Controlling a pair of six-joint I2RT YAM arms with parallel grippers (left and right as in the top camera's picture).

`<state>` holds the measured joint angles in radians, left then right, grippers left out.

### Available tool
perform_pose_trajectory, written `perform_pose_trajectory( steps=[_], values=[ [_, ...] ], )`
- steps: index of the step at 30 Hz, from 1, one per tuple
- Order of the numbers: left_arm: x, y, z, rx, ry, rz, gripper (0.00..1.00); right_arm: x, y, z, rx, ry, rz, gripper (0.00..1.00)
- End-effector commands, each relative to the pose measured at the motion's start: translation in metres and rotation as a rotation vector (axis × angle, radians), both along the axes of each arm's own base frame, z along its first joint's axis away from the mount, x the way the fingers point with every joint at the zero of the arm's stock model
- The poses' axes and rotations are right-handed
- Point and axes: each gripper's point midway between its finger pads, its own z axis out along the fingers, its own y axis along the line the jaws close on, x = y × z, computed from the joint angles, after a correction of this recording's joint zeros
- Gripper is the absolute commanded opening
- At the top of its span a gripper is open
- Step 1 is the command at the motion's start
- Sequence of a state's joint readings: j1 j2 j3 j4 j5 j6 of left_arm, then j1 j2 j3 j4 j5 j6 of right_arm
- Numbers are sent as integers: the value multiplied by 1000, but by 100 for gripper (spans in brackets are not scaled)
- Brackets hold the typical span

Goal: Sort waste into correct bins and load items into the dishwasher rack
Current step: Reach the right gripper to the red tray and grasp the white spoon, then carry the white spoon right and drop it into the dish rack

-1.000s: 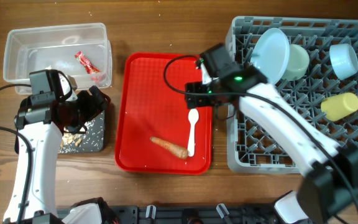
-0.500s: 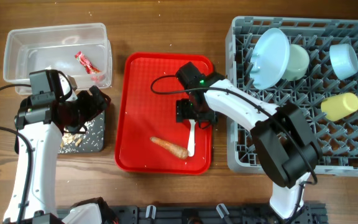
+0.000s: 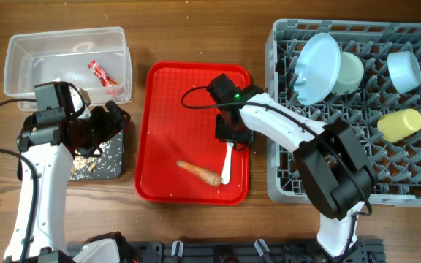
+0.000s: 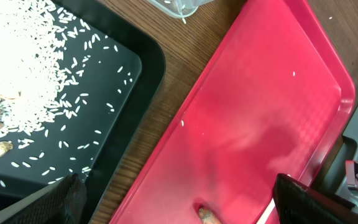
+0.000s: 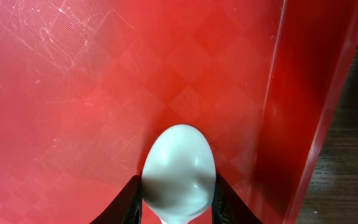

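Observation:
The white spoon (image 3: 226, 164) lies on the red tray (image 3: 159, 131), its handle pointing toward the near edge. My right gripper (image 3: 231, 136) is down over the spoon's bowl (image 5: 179, 168), and in the right wrist view both fingers press against the bowl's sides. An orange carrot piece (image 3: 199, 172) lies just left of the handle. My left gripper (image 3: 112, 120) hangs open above the black tray (image 3: 117, 166), which holds rice crumbs (image 4: 17, 74). A red wrapper (image 3: 101, 73) sits in the clear tub (image 3: 20, 55).
The grey rack (image 3: 283, 183) at the right holds the white plate (image 3: 319, 67), mint bowl (image 3: 351, 71), blue bowl (image 3: 403, 69) and yellow cup (image 3: 399, 124). The red tray's raised right rim (image 5: 291, 124) runs close beside the spoon.
My right arm swung from the rack's edge down onto the red tray, and its jaws closed in on the spoon's bowl. The left arm has not moved.

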<state>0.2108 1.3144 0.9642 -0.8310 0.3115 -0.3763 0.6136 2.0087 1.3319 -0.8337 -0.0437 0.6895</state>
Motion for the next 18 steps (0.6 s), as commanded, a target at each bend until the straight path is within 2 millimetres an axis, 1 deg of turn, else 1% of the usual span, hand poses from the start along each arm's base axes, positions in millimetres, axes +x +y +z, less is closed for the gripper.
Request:
perform_pose_trajectory(
  steps=[1, 5, 8, 12, 14, 18],
  values=[
    [1, 1, 3, 3, -10, 0, 98, -4, -5, -12, -38, 22, -26, 24],
    [1, 1, 3, 4, -10, -2, 98, -5, -3, -10, -24, 28, -32, 25],
    [1, 1, 3, 3, -10, -2, 98, -3, -1, -3, -6, 14, -33, 25],
    [1, 1, 3, 3, -10, -2, 98, 5, 1, 24, 33, -52, -17, 25],
    [1, 1, 3, 3, -10, -2, 98, 10, -2, 43, 54, -95, -4, 25],
    [1, 1, 3, 3, -10, -2, 98, 22, -17, 88, 86, -204, 49, 26]
  ],
)
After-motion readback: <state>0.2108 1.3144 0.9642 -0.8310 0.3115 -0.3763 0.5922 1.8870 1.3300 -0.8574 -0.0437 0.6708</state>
